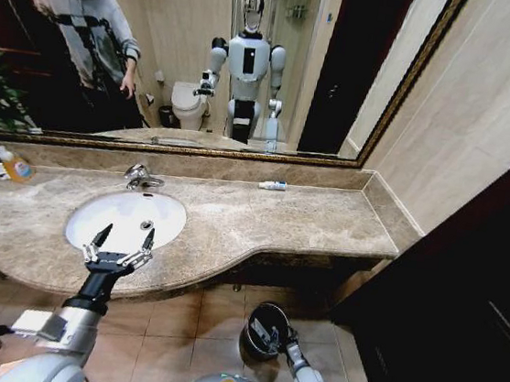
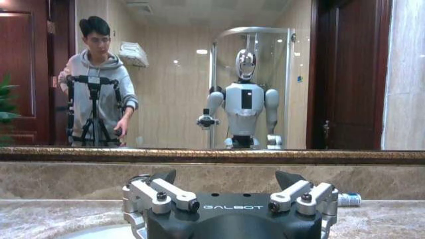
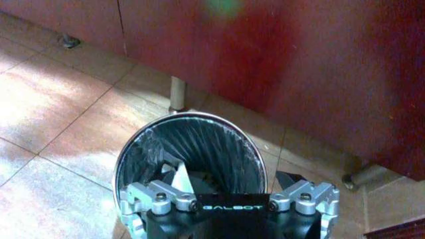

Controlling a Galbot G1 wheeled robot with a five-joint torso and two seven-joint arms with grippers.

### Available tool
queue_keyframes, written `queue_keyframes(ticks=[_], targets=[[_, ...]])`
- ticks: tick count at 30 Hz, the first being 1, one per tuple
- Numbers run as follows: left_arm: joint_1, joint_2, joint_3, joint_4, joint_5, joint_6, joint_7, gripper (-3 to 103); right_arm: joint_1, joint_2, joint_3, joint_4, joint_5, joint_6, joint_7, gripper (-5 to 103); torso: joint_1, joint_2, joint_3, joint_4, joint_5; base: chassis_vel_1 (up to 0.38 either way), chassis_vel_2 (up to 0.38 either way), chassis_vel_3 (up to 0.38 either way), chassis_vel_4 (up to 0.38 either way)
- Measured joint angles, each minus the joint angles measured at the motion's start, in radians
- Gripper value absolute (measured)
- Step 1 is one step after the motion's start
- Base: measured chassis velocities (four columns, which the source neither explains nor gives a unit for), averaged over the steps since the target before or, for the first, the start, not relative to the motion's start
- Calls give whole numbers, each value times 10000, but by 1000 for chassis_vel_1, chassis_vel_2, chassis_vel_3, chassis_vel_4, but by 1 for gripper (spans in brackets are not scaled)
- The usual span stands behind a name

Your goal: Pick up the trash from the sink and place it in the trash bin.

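The left gripper (image 1: 121,243) hovered over the near rim of the sink (image 1: 171,216), at about 7 o'clock of the white basin, with its jaws spread wide and holding nothing. The right gripper (image 1: 268,337) hung low above the trash bin (image 1: 266,313), which stood on the tiled floor (image 1: 174,338) under the counter (image 1: 307,220); its jaws were open over the bin's mouth. A small white tube (image 1: 272,185) lay on the counter by the mirror (image 1: 179,44), at about 2 o'clock from the basin.
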Motion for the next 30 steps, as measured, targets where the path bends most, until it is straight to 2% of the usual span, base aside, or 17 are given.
queue_keyframes(ticks=[10, 11, 13, 15, 18, 20, 21, 22, 27, 30], targets=[[0, 0, 0, 0, 0, 0, 0, 100, -526, -145, 55, 907, 267, -112, 74, 100, 0, 0, 0, 1, 4, 0, 0, 0, 0], [0, 0, -1, 0, 0, 0, 0, 100, -1136, -439, 77, 2022, 980, -255, 142, 100, 0, 0, 0, 2, 7, 0, 0, 0, 0], [0, 0, 0, 0, 0, 0, -1, 100, -1388, -583, 75, 2505, 1314, -317, 180, 100, 0, 0, 0, 1, 3, 0, 0, 0, 0], [0, 0, 0, 0, 0, 0, -1, 100, -2504, -1190, 301, 4731, 2370, -410, 318, 100, -1, 1, 0, -2, 1, 0, 0, 0, 0], [0, 0, -1, 0, 0, 0, -1, 100, -3052, -1463, 524, 5894, 2815, -490, 440, 100, -2, 1, 0, 0, 2, 0, 0, 0, 0], [0, 0, 0, 0, 0, 0, 0, 100, -4014, -1771, 928, 7999, 3489, -766, 750, 100, -1, 1, -1, 0, -1, 0, 0, 0, 0], [0, 0, 0, 0, -1, 0, 0, 100, -4392, -1833, 1071, 8736, 3635, -833, 829, 100, -1, 1, 0, 1, 1, 0, 0, 0, 0], [0, 0, 0, 0, -1, 0, 0, 100, -4392, -1833, 1071, 8736, 3635, -833, 829, 100, -1, 1, 0, 1, 1, 0, 0, 0, 0], [0, 0, 0, 0, 0, 0, 0, 100, -6020, -1991, 1499, 11891, 3998, -1064, 1092, 100, -2, 1, -1, -1, 0, 0, 0, 0, 0], [0, 0, 0, 0, 0, 0, 0, 100, -6238, -2015, 1534, 12762, 4050, -1227, 1125, 100, -2, 2, -1, -2, 1, 0, 0, 0, 0]])
